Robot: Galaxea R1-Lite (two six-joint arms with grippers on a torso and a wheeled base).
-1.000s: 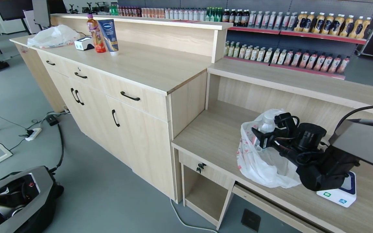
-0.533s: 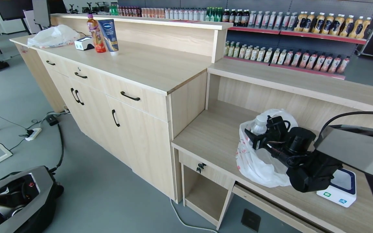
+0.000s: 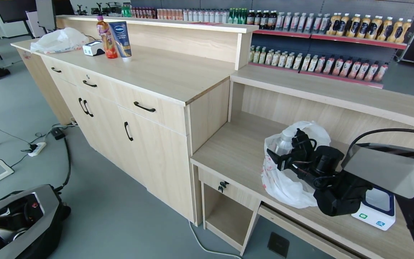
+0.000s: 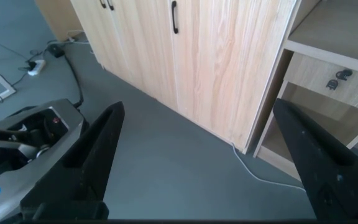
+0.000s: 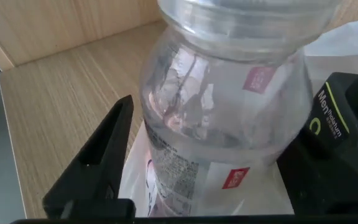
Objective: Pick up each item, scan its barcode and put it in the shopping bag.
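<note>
A clear plastic water bottle (image 3: 283, 139) is at the mouth of the white shopping bag (image 3: 282, 183) on the low desk (image 3: 235, 151). My right gripper (image 3: 286, 149) is opening around it. In the right wrist view the bottle (image 5: 229, 124) sits between the two black fingers of the right gripper (image 5: 222, 180), with bag plastic (image 5: 353, 37) behind it. A white barcode scanner (image 3: 376, 212) stands on the desk to the right of the bag, partly hidden by my arm. My left gripper (image 4: 197, 168) hangs open over the grey floor, with nothing between its fingers.
On the taller counter at the far left stand an orange drink bottle (image 3: 105, 37), a blue tube (image 3: 120, 34), a second scanner (image 3: 92, 48) and another white bag (image 3: 59, 39). Shelves of bottles (image 3: 318, 43) line the back. Cables and a power strip (image 3: 36, 148) lie on the floor.
My right gripper has carried the bottle to the left and a little lower, closer into the bag's mouth. The left arm has not moved.
</note>
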